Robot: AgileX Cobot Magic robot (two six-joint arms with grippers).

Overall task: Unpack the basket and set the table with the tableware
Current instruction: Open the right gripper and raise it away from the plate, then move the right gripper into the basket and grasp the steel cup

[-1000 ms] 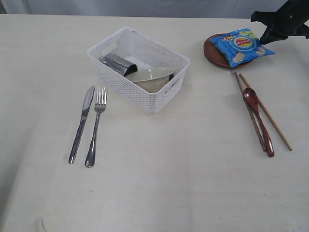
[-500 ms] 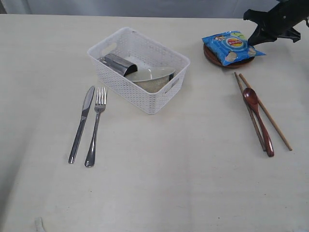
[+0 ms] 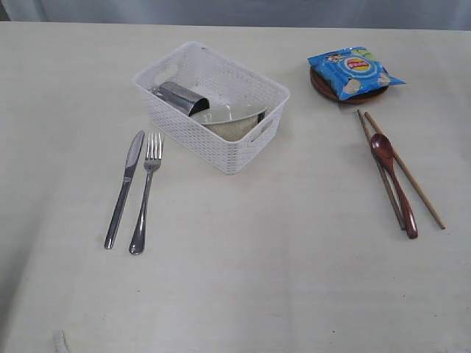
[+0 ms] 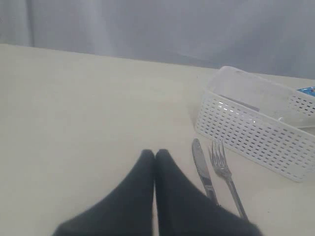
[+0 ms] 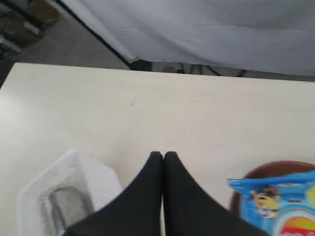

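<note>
Nearest, on the left of the table (image 3: 280, 257), knife (image 3: 124, 187) and fork (image 3: 145, 195) lie side by side. On the right, the wooden spoon (image 3: 397, 187) lies along two chopsticks (image 3: 411, 180). Farther back, the basket (image 3: 195, 136) holds steel cup (image 3: 179, 98) and bowl (image 3: 229, 115). Far right, a chips bag (image 3: 353, 71) covers the plate (image 3: 319, 81). The left gripper (image 4: 155, 152) and right gripper (image 5: 163, 155) are closed and empty.

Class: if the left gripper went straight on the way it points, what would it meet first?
Probably nothing: the left gripper points along bare table; knife, fork and basket lie off to one side. Its height above the table is unclear.
</note>
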